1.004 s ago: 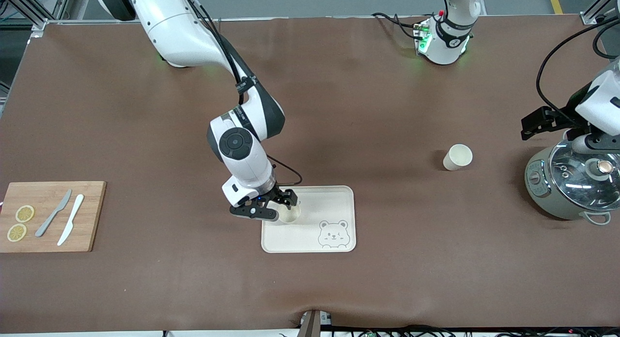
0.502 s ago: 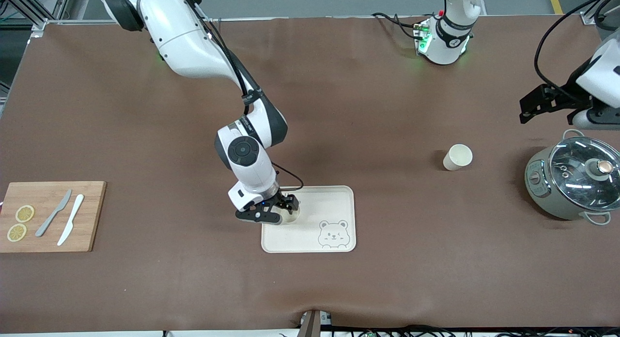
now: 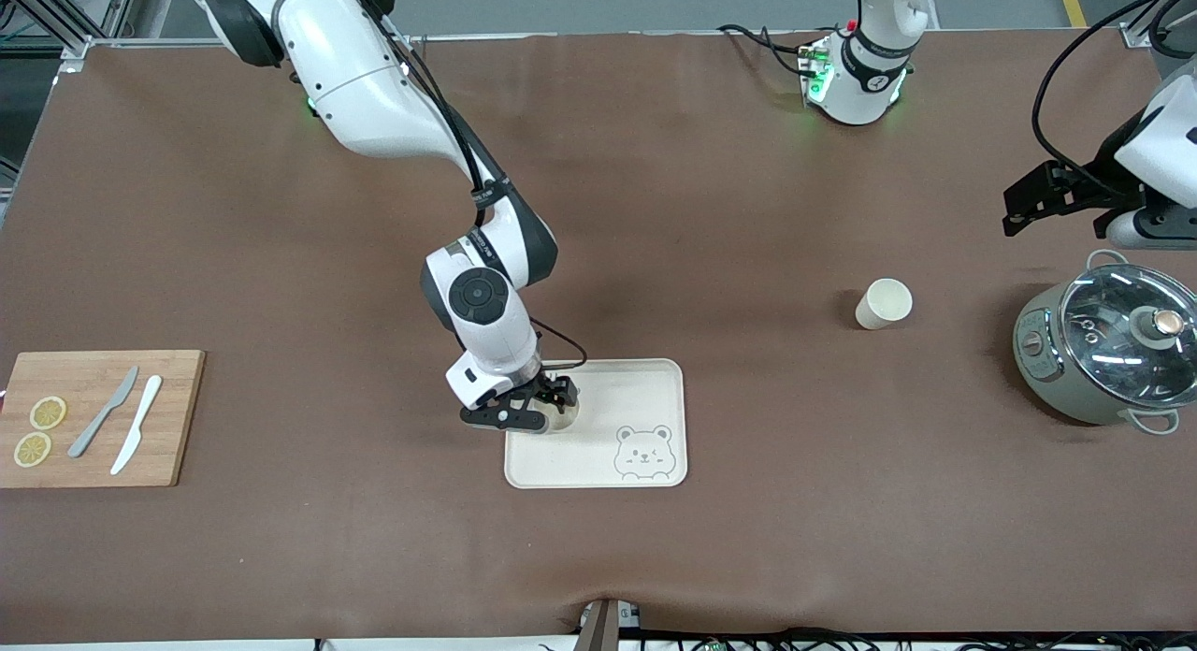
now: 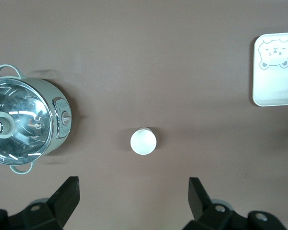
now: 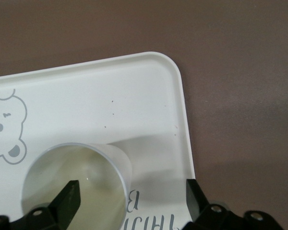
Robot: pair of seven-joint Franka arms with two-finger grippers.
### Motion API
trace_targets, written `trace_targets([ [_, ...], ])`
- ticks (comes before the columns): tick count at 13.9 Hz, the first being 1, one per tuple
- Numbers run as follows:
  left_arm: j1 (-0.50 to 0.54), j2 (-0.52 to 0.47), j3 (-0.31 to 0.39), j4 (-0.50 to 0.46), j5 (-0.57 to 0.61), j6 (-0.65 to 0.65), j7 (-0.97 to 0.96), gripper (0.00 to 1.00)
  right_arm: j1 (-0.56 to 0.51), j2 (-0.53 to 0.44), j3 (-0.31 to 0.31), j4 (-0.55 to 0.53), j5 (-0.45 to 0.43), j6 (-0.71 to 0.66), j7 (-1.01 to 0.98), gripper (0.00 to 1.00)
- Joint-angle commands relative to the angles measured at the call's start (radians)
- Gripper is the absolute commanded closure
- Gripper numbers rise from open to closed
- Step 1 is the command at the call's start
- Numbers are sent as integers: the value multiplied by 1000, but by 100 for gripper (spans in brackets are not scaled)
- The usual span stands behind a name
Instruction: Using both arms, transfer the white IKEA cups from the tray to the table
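The only writing that shows stands on the bear tray (image 5: 149, 91): grey capital letters printed on its floor, at the lower middle of the right wrist view, beside the white cup (image 5: 77, 184) that stands on the tray. The letters appear upside down and are cut off by the bottom edge of the frame and partly covered by the cup; something like "THIN" and a "B" can be made out, but no whole word can be read. The tray also carries a line drawing of a bear's face (image 3: 643, 451), without lettering. Nothing else bears legible text.
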Motion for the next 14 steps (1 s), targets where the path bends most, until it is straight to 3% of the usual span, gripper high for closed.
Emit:
trace_targets([
  [1,-1,-4,9,-2,-19,0,13,0,4,15,-1,28,-21,-9,10,42],
  [2,-2,-4,8,0,-24,0,11,0,4,15,-1,28,-23,-9,7,51],
  [4,-2,-5,8,3,-55,0,0,0,6,15,-1,29,-23,-9,-2,84],
  [6,-1,-5,9,5,-59,5,0,0,6,15,-1,29,-23,-9,-13,96],
  [7,-1,-5,11,5,-56,5,3,0,6,16,-1,29,-23,-9,-13,100],
  [14,-1,8,13,3,-46,5,2,0,-23,-37,2,37,-9,-41,-29,100],
])
